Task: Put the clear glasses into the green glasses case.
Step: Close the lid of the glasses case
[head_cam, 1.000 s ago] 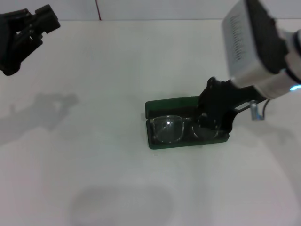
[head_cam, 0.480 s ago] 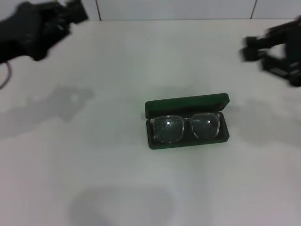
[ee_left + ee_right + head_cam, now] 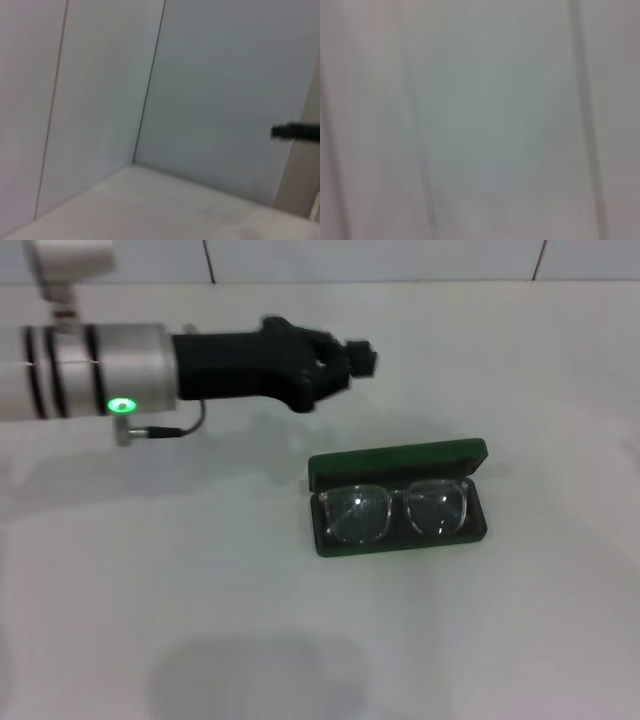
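Note:
The green glasses case (image 3: 398, 462) lies open a little right of the table's middle in the head view, its lid standing up at the back. The clear glasses (image 3: 397, 510) rest inside the case on the dark lining, lenses facing up. My left arm reaches in from the left, high over the table. Its black left gripper (image 3: 352, 357) hovers behind and to the left of the case, apart from it. The right gripper is out of view. Neither wrist view shows the case or the glasses.
White table (image 3: 200, 620) all around the case. A tiled wall (image 3: 400, 260) runs along the back edge. The left wrist view shows a wall corner and a small dark object (image 3: 296, 131) that I cannot identify. The right wrist view is only a pale blur.
The right gripper, down at the case's right end a second ago, lifted away and left the view. The left arm swung in from the far left corner toward the middle.

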